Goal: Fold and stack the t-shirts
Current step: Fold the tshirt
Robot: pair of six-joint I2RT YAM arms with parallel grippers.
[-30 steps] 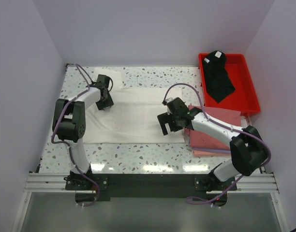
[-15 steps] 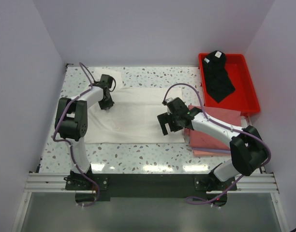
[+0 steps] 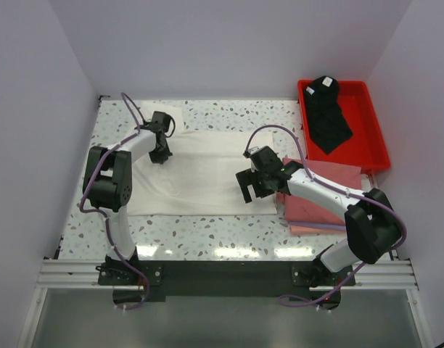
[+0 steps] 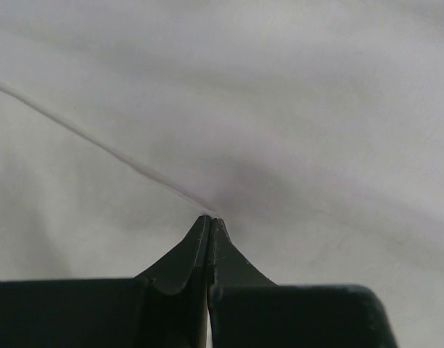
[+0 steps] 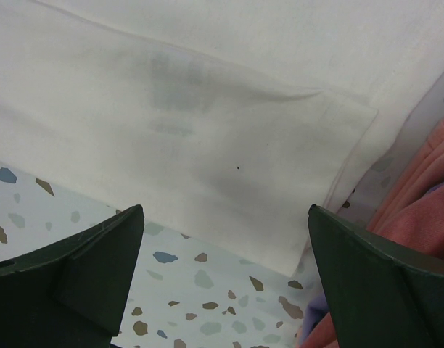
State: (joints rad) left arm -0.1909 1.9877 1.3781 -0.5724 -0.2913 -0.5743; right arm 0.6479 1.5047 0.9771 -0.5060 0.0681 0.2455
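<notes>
A white t-shirt (image 3: 196, 170) lies spread flat across the middle of the table, plain side up. My left gripper (image 3: 159, 158) is down on its far left part, jaws shut, pinching a raised crease of the white cloth (image 4: 229, 109) at the tips (image 4: 210, 217). My right gripper (image 3: 255, 193) hovers open above the shirt's near right corner (image 5: 207, 116), fingers (image 5: 124, 225) wide apart with nothing between them. Folded pink t-shirts (image 3: 320, 199) are stacked to the right, their edge (image 5: 429, 217) beside my right finger. A black t-shirt (image 3: 327, 116) lies in the tray.
A red plastic tray (image 3: 378, 141) stands at the back right corner. Speckled tabletop (image 3: 207, 228) runs along the near edge and shows under my right gripper (image 5: 207, 290). White walls enclose three sides. The right arm reaches over the pink stack.
My left gripper has slid slightly toward the back and its jaws have closed onto the white cloth. The right arm and gripper have not moved.
</notes>
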